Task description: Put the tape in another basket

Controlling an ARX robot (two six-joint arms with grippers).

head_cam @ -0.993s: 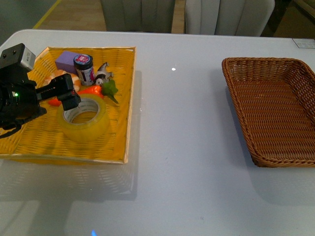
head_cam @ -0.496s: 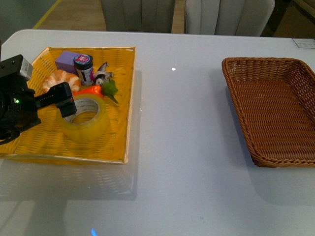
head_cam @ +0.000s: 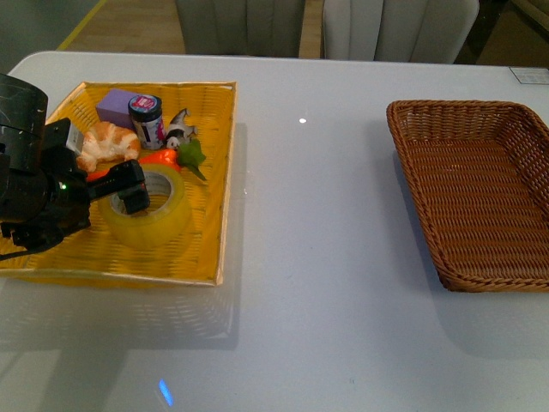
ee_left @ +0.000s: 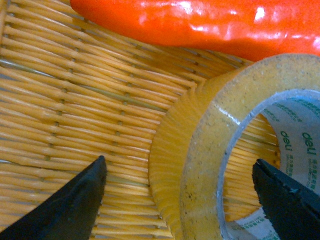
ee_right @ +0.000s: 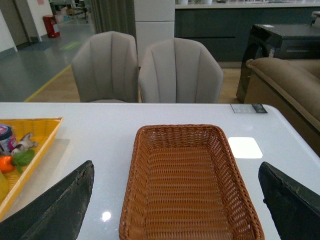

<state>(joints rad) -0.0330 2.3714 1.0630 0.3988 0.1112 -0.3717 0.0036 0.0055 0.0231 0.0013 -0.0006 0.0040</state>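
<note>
**A:** Front view first. How many of each?

**B:** One tape (head_cam: 147, 215), lying flat in one yellow tray (head_cam: 206, 225) at nine o'clock on the table (head_cam: 317, 257). One basket (head_cam: 476, 197), dark brown, sits at three o'clock, well apart from the tray. Two chairs (head_cam: 240, 26) stand at twelve.

**A:** What crowds the roll?

**B:** An orange pepper (head_cam: 159, 159) lies at its twelve o'clock, just beside it. A green leaf (head_cam: 190, 154) is at one and a croissant (head_cam: 107, 142) at eleven. Beyond them are a jar (head_cam: 147, 118), a purple block (head_cam: 118, 105) and a small figurine (head_cam: 178, 130). The left gripper (head_cam: 124, 190) covers the roll's nine o'clock edge.

**A:** And the left wrist view?

**B:** One tape (ee_left: 210, 150) and one pepper (ee_left: 200, 22), the two touching or nearly so. The fingers (ee_left: 70, 210) are spread wide and straddle the roll's wall, one outside over the weave and one inside the white core. I cannot tell whether either one touches the wall.

**A:** Right wrist view?

**B:** One basket (ee_right: 187, 190), two chairs (ee_right: 175, 70) behind the table, and a sofa (ee_right: 285, 85) further off. A corner of the yellow tray (ee_right: 30, 150) shows too. The right gripper (ee_right: 175, 215) is held short of the basket with its fingers (ee_right: 55, 210) far apart, gripping nothing.
</note>
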